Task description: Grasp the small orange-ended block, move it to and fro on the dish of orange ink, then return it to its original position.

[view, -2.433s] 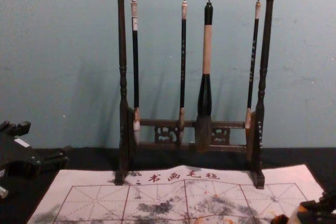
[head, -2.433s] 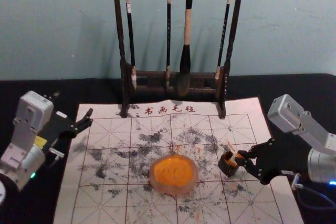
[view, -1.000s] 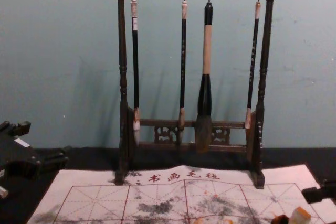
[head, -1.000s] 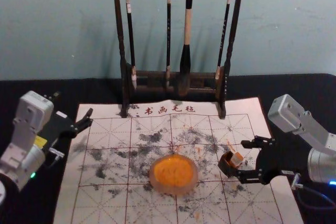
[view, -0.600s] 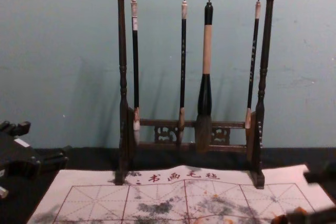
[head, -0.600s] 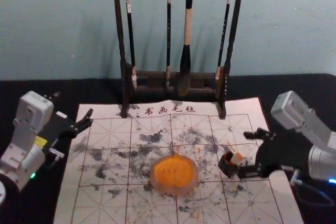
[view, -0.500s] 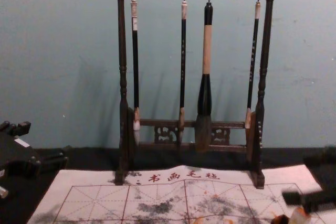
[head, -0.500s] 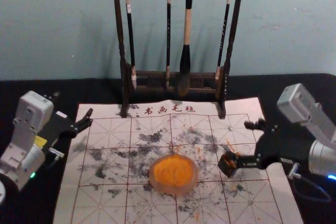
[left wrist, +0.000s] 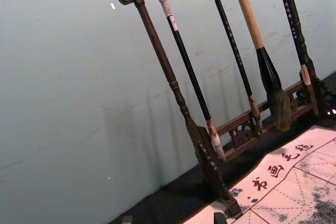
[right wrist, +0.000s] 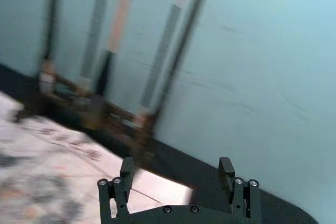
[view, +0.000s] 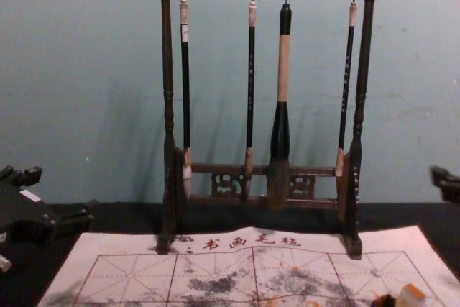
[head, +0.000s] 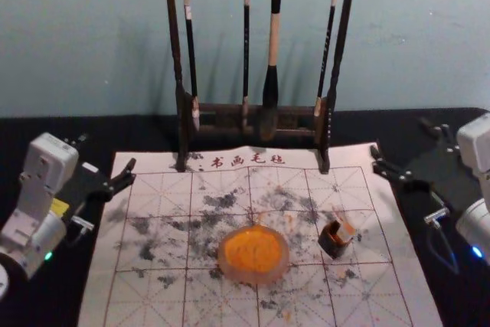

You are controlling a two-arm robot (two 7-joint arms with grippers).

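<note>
head view: leave the block (head: 347, 231) tilted at the dark cup (head: 332, 244), toward the mat's (head: 383, 296) right edge; ease the right gripper (head: 400, 136), wide and empty, past the far right corner; park the left gripper (head: 108, 152), likewise spread, far left.

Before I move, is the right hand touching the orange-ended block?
Apart: the head view shows a stretch of calligraphy mat between the right hand and the orange-ended block.

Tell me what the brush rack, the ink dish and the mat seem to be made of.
Rack: dark wood, apparently varnished, judging by its turned posts, carved ends and faint sheen.
Dish: smooth glass or plastic, perhaps; its pale rim looks translucent, but I can't tell which.
Mat: probably felt, matt; its printed title says so.
</note>
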